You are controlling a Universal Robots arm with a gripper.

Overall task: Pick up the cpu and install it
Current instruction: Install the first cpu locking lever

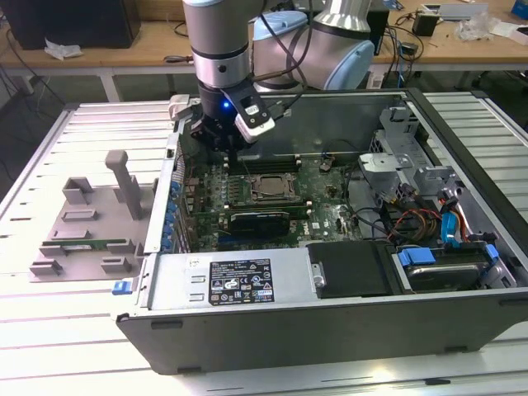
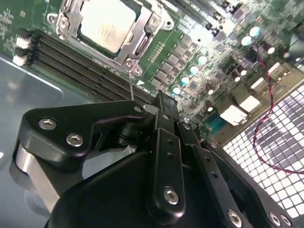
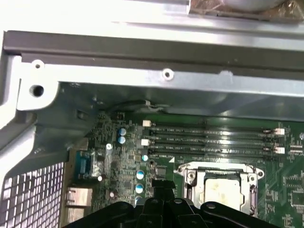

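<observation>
Where a grey plastic fixture (image 1: 87,219) sits on the white slatted tabletop (image 1: 49,338) at the exterior view's left, a long green memory stick (image 1: 87,245) lies along its near side. Just to the right of the fixture stands an open computer case (image 1: 330,330) with a green motherboard (image 1: 326,194) on its floor. The arm reaches down into the case's left part, and its black gripper (image 1: 231,150) hangs over the board close to the far wall. In the second wrist view the fingers (image 2: 164,118) are pressed together into one narrow dark bar with nothing between them. The cpu (image 1: 266,188), a flat square chip with a pale metal top, lies inside the metal-framed socket (image 1: 290,195) at the middle of the board. In the exterior view it is a little to the right of the fingers, nearer the camera and lower, clearly apart from them. Both wrist views show the cpu (image 2: 107,23) (image 3: 223,186) seated in the frame beyond the fingertips, beside a row of black memory slots (image 3: 209,140). Further right are cables and metal drive bays (image 1: 437,206).
</observation>
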